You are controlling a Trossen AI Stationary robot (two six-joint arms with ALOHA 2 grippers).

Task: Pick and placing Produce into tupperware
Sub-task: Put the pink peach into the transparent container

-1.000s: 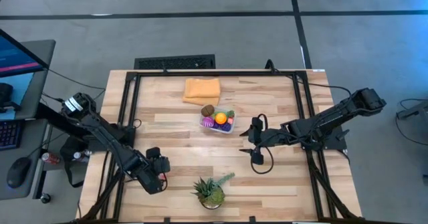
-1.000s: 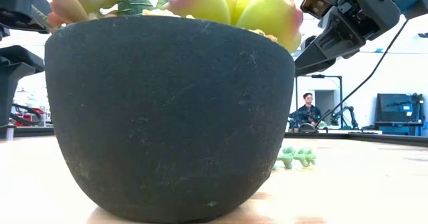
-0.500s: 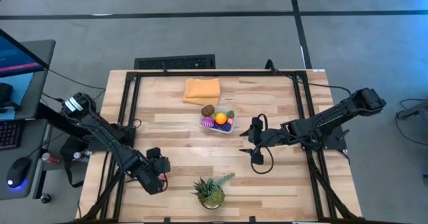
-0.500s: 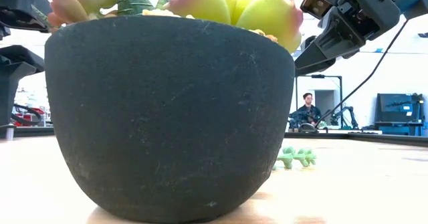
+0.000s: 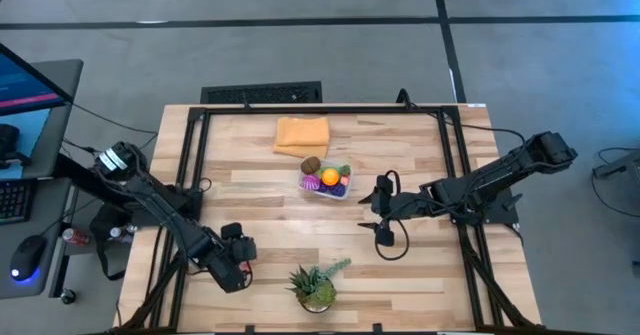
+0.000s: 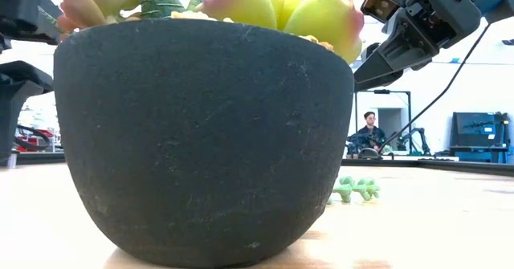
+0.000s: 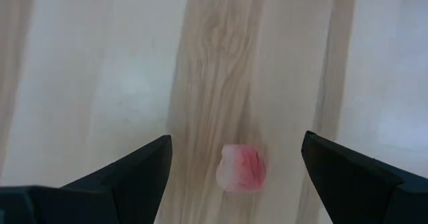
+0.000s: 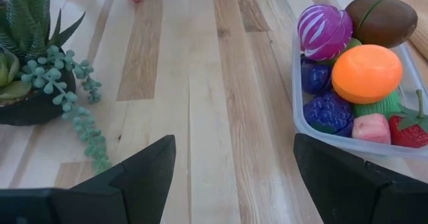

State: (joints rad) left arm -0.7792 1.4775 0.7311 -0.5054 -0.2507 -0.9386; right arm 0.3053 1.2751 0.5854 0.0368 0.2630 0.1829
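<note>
- My left gripper (image 7: 234, 158) hangs over the table (image 5: 270, 237) with fingers apart; a pale pink produce piece (image 7: 241, 168) lies between them, untouched.
- My right gripper (image 8: 234, 158) is spread wide; the tupperware (image 8: 321, 134), full of produce (image 8: 366, 73), sits just beyond one finger.

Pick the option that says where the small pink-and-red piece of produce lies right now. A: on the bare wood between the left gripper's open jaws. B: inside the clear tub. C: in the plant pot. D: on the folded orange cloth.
A: the left wrist view shows the pink-and-red piece lying on the wooden table between the spread jaws of the left gripper, not in the tub.
</note>
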